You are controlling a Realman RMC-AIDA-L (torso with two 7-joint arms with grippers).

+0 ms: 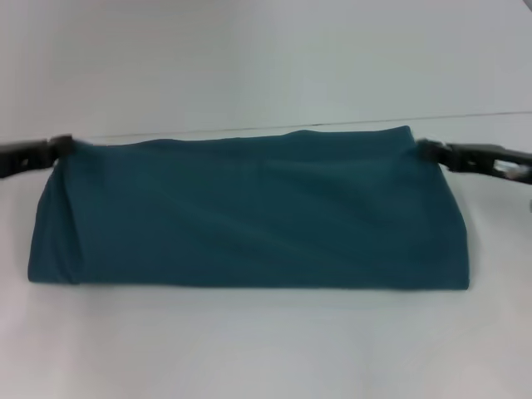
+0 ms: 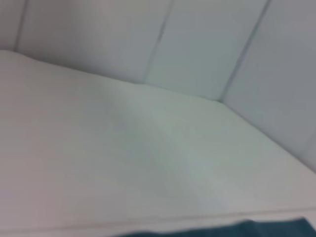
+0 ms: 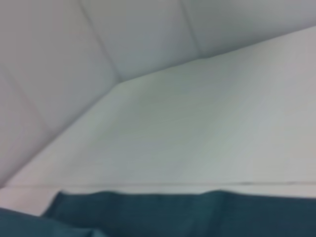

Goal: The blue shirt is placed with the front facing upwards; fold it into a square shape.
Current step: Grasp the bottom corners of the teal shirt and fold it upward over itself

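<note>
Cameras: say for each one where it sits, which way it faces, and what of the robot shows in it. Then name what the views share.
Head view: from the robot's head, forward and down at the blue shirt on the white table; left gripper and right gripper hold its far corners.
Left wrist view: on the left arm, facing table and wall panels; no robot parts.
Right wrist view: on the right arm, same outlook; no robot parts.
Shared: all three views show shirt and table.

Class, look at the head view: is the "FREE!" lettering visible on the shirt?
No; the blue shirt shows only plain teal cloth, folded into a wide band.
</note>
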